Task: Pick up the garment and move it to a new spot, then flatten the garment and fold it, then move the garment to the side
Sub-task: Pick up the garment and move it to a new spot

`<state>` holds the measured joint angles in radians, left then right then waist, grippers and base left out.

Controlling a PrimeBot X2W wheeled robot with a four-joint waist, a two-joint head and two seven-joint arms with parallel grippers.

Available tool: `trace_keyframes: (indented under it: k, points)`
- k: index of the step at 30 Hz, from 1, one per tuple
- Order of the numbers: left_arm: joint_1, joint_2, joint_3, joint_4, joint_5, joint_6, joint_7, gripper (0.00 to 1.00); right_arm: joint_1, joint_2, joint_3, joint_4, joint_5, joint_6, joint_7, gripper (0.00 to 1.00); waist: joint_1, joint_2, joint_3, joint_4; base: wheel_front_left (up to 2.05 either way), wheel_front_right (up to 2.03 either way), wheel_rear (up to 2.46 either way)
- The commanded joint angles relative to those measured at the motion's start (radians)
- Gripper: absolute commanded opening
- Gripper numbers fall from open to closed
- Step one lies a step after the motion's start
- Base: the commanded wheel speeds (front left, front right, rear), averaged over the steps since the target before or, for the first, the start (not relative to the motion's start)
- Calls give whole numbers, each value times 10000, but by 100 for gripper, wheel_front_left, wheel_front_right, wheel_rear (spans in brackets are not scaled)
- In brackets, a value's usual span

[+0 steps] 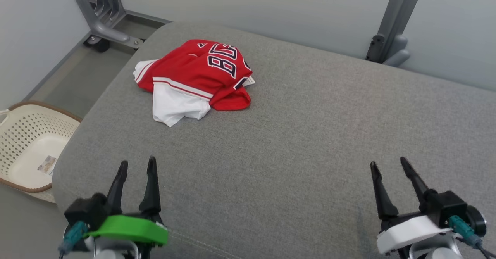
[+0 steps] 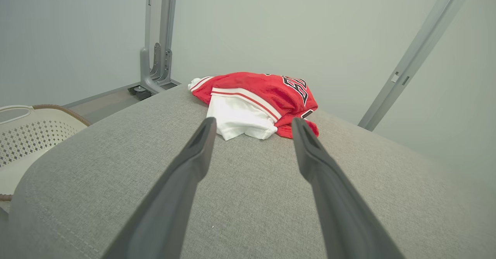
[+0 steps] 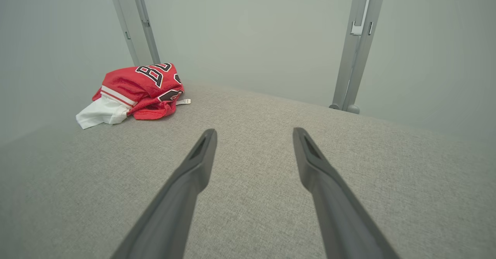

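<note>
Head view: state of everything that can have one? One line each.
garment: crumpled in a heap on the far left of the gray cushion, not flattened or folded, nothing touching it
left gripper: open, holding nothing, over the cushion's near edge
right gripper: open, holding nothing, over the cushion's near edge
basket: upright on the floor, left of the cushion
</note>
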<state>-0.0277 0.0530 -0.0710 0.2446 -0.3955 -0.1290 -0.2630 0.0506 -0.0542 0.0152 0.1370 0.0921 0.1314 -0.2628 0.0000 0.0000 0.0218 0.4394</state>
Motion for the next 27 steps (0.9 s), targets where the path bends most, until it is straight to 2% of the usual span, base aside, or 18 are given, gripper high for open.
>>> trace_keyframes:
  k: [1, 4, 6, 11, 18, 27]
  points:
    - [-980, 56, -151, 397, -249, -28, -14, 100, -430, -272, -162, -186, -128, -15, -27, 100, 0, 0, 2414, -1345, 0, 0, 0]
    - [-2596, 215, -552, 1511, -575, -28, 364, 100, -825, -513, -388, -394, -205, -15, -27, 100, 0, 0, 3540, -1578, 0, 0, 0]
    - [-3696, 244, -465, 2224, -941, -26, 442, 100, -1075, -691, -512, -540, -211, -15, -27, 100, 0, 0, 4193, -1705, 0, 0, 0]
    - [-5824, 533, -395, 4304, -1398, -26, 844, 100, -1471, -964, -541, -796, -216, -15, -27, 100, 0, 0, 5232, -2047, 0, 0, 0]
    - [-7427, 1004, 43, 7073, -1873, 55, 1218, 100, -1627, -1030, -472, -1175, -104, -15, -27, 100, 0, 0, 5648, -2471, 0, 0, 0]
    - [-8085, 1089, 52, 8936, -2049, 6, 946, 100, -1293, -1161, -511, -1273, -45, -15, -4, 100, 0, 0, 5493, -2483, 0, 0, 0]
